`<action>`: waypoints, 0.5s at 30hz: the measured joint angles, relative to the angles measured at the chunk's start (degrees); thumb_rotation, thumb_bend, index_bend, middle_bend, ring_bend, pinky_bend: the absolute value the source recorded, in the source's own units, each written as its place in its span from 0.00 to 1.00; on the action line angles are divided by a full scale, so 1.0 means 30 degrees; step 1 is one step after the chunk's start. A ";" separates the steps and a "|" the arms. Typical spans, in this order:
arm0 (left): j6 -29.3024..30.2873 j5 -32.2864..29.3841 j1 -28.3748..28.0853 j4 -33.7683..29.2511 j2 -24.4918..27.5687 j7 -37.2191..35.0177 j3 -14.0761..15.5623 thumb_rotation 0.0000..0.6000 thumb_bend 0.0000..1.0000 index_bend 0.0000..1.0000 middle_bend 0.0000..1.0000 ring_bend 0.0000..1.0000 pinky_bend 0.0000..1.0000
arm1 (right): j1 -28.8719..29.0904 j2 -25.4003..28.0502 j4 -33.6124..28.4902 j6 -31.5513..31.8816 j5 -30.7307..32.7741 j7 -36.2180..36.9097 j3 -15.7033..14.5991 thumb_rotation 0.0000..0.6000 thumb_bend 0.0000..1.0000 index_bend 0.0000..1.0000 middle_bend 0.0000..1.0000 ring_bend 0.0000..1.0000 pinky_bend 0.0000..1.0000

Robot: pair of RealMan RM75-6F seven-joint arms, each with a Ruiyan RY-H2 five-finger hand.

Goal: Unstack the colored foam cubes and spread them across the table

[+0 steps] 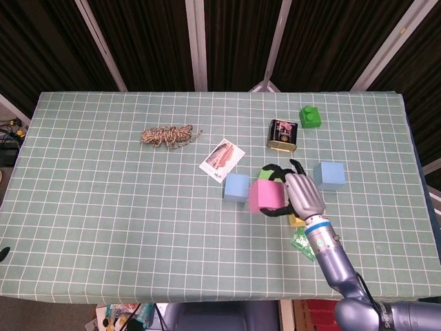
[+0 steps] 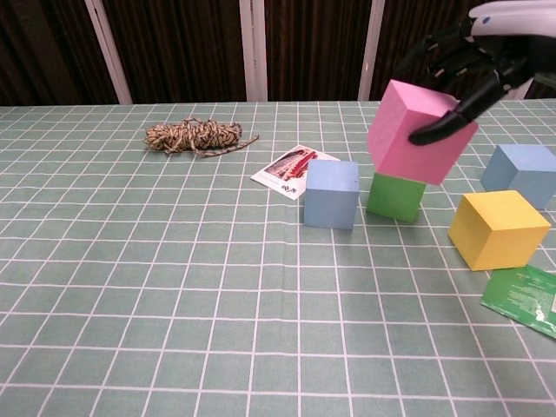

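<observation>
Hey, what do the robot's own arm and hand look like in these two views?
Only the right arm shows: a glossy blue-grey tube with a white wrist collar and a light blue ring. Its right hand has a silver-grey back and black fingers. Of the left hand, just a black fingertip is in view.

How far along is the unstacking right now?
Done: the yellow cube, green cube and both blue cubes sit singly on the table. In hand: the right hand holds the pink cube in the air, tilted. Left: set it on open cloth, apart from the others.
</observation>
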 measured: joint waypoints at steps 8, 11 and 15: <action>0.0131 0.0050 0.0127 0.0052 0.0188 -0.0525 -0.0016 1.00 0.20 0.21 0.00 0.00 0.08 | -0.2005 -0.0072 -0.0039 -0.0372 -0.4401 0.1724 -0.2481 1.00 0.13 0.26 0.65 0.31 0.00; 0.0090 0.0009 0.0130 0.0048 0.0254 -0.0641 -0.0031 1.00 0.20 0.21 0.00 0.00 0.08 | -0.2506 -0.0746 0.0226 -0.0170 -0.5667 0.1584 -0.3289 1.00 0.13 0.26 0.65 0.31 0.00; 0.0116 0.0002 0.0154 0.0043 0.0294 -0.0717 -0.0038 1.00 0.20 0.21 0.00 0.00 0.08 | -0.2862 -0.1824 0.0744 -0.0136 -0.6321 0.0996 -0.4146 1.00 0.13 0.26 0.65 0.31 0.00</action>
